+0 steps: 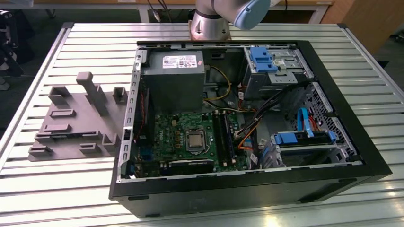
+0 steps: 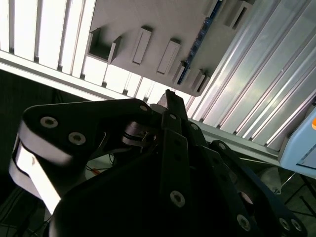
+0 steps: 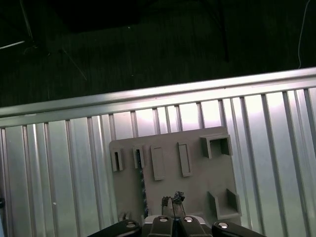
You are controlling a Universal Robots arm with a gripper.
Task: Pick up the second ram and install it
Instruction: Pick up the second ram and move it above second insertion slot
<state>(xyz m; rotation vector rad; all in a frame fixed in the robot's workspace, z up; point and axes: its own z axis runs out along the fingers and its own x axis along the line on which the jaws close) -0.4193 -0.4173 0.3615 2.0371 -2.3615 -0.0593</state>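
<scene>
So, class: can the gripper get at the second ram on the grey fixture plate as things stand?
Probably yes: the gripper hangs above the fixture plate, and the second ram stands on edge there with nothing over it.

The exterior view looks down from high up, taking in most of the slatted table, open computer case and grey fixture plate. Both wrist views face that plate from well above it, past the gripper.

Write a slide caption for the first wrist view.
Gripper poised over the grey fixture plate on the slatted table, with the second ram standing on edge in it.
</scene>
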